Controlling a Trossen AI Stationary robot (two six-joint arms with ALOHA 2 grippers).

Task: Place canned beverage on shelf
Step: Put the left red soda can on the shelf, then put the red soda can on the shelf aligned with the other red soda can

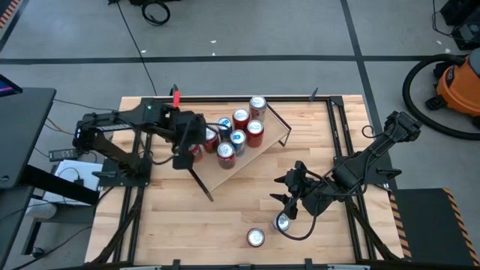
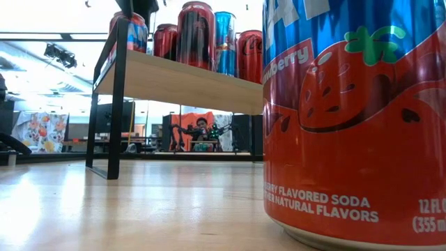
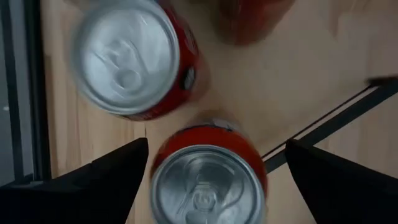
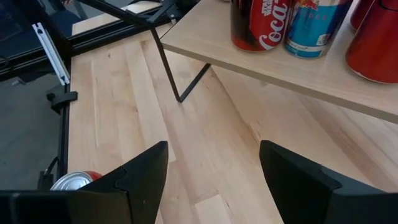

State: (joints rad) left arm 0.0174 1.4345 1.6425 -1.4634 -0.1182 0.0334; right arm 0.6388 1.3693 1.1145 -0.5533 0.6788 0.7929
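From above, the shelf (image 1: 264, 146) lay slanted across the upper middle of the desk (image 1: 225, 217), its light board carrying a cluster of cans (image 1: 240, 131) — red and blue ones, standing upright. The left claw (image 1: 192, 142) hung over the shelf's left end, above a red can (image 1: 196, 150) there, while the right claw (image 1: 289, 196) sat lower right of centre, over bare desk. Two loose cans stood near the bottom edge of the frame: one (image 1: 283, 223) just beside the right claw, another (image 1: 256, 238) a little further left. In the low view a strawberry soda can (image 2: 355, 118) filled the right half of the frame, and behind it, upper left, the shelf (image 2: 181, 80) stood on black legs with cans (image 2: 196, 35) lined along its top. The left wrist view looked straight down on two red cans: one (image 3: 208, 180) sat between the claw's dark fingers (image 3: 102, 180), which stood wide apart and clear of it — open, gripping nothing; the other (image 3: 134, 59) stood just beyond, upper left. In the right wrist view the fingers (image 4: 130, 180) were spread with only desk planks between them, holding nothing; the shelf edge (image 4: 261, 62) crossed the upper right with a cola can (image 4: 261, 22) and a blue can (image 4: 314, 22) on it, and a can top (image 4: 71, 180) showed at lower left.
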